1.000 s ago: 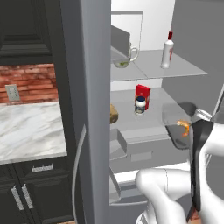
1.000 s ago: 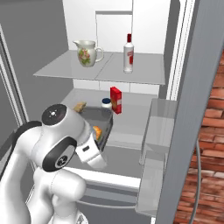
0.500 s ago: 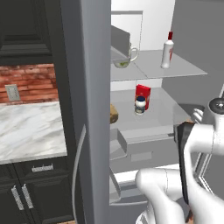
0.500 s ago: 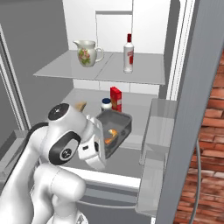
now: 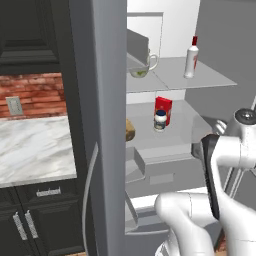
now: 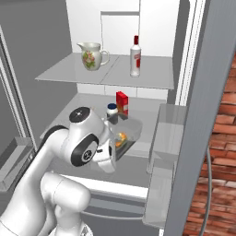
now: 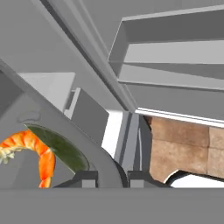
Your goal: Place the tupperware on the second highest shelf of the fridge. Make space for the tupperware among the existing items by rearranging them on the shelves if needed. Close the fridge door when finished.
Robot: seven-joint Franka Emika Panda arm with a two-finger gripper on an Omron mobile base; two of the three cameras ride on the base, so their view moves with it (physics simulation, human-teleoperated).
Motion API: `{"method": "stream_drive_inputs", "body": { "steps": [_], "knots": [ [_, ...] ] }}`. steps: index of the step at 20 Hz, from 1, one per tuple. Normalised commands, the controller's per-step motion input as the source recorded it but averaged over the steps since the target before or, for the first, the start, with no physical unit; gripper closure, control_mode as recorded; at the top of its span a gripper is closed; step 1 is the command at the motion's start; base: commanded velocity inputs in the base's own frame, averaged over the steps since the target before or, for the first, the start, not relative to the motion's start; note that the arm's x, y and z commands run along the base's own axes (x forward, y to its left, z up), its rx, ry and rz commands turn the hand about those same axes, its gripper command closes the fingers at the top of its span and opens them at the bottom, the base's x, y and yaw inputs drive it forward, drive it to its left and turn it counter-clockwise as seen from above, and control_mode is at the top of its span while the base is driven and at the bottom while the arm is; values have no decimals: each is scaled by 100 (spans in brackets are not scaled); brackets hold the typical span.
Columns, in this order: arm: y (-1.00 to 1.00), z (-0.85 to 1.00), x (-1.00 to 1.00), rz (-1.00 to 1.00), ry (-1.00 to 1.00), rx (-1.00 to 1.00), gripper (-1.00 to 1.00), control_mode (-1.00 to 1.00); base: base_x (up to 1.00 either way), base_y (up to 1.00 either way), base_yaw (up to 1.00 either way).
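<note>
The tupperware (image 6: 128, 134), dark grey and see-through with an orange piece and a green one inside, hangs low over the front of the shelf (image 6: 92, 113) that carries the red box (image 6: 122, 102) and the small jar (image 6: 111, 111). My gripper (image 7: 111, 177) is shut on its rim; in the hand view the tupperware (image 7: 39, 153) fills the lower left. The white arm (image 6: 85, 147) hides the gripper in the left base view. On the shelf above (image 6: 152, 76) stand the mug (image 6: 92, 55) and the red-capped bottle (image 6: 135, 56). The brownish loaf (image 5: 130, 130) lies at the lower shelf's left.
The right fridge door (image 6: 207, 115) stands open, its grey bins (image 6: 168, 133) close to the tupperware's right side. The left door (image 5: 100, 125) juts out beside the marble counter (image 5: 35, 150). Bare shelf lies in front of the jar.
The arm has pushed forward and carried the tupperware to the right and deeper over the shelf, closer to the jar and red box. The shelf items have not moved.
</note>
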Motion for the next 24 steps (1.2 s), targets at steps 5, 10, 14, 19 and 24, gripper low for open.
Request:
{"method": "stream_drive_inputs", "body": {
  "steps": [5, 10, 14, 19, 24],
  "knots": [
    [-24, -12, 54, 0, 3, 9, 100, -100, 0, 0, 0],
    [-18, -25, 48, 0, 0, 3, 100, -100, 0, 0, 0],
    [0, -33, 51, 0, 0, 0, 100, -100, 0, 0, 0],
    [-3, -23, 65, 0, 0, 0, 100, -100, 0, 0, 0],
    [-23, -9, 65, -1, 0, 3, 100, -100, 0, 0, 0]
  ]
}}
